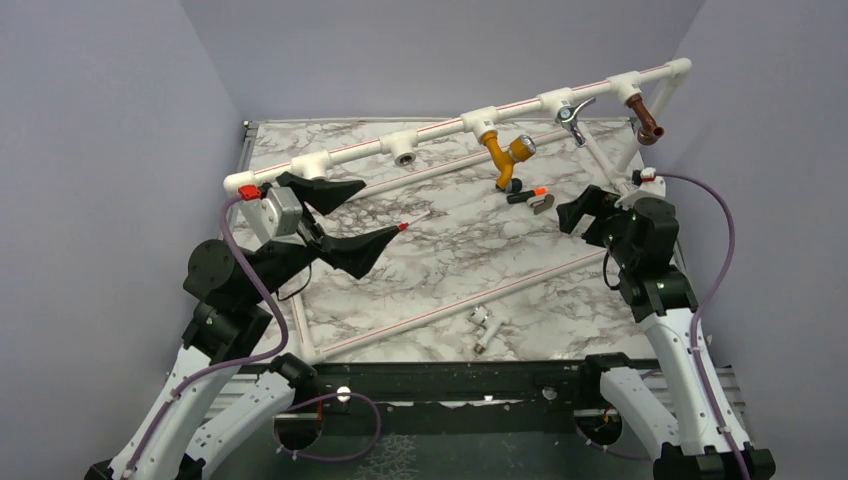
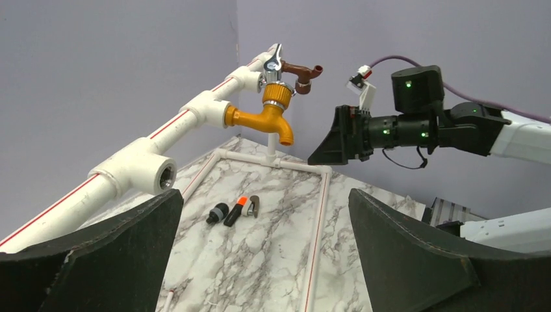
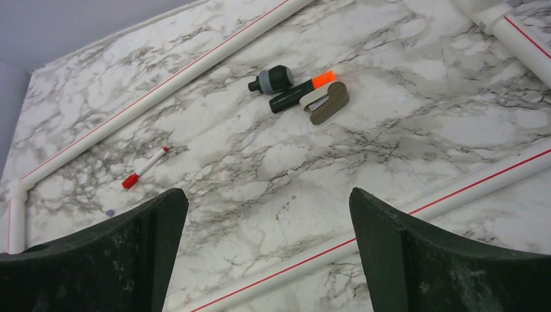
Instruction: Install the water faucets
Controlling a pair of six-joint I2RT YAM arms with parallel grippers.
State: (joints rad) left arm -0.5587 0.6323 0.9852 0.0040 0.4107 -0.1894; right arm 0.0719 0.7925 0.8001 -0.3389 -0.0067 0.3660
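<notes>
The white faucet [image 1: 484, 325] lies loose on the marble table near the front edge, out of both wrist views. A black-and-orange marker [image 1: 528, 197] lies at mid-right, also in the left wrist view [image 2: 234, 209] and the right wrist view [image 3: 302, 94]. The mustard faucet [image 1: 503, 155], chrome-levered faucet [image 1: 572, 115] and brown faucet [image 1: 648, 122] hang from tees of the white pipe frame [image 1: 350, 150]. My left gripper [image 1: 375, 215] is open and empty at the left, facing an empty tee socket [image 2: 159, 174]. My right gripper [image 1: 578, 212] is open and empty above the table, to the right of the black-and-orange marker.
Two tee sockets [image 1: 404, 152] at the frame's left stand empty. A thin white stick with a red tip [image 1: 410, 222] lies mid-table, also in the right wrist view [image 3: 144, 168]. Low frame pipes [image 1: 450, 305] cross the table. Grey walls enclose three sides.
</notes>
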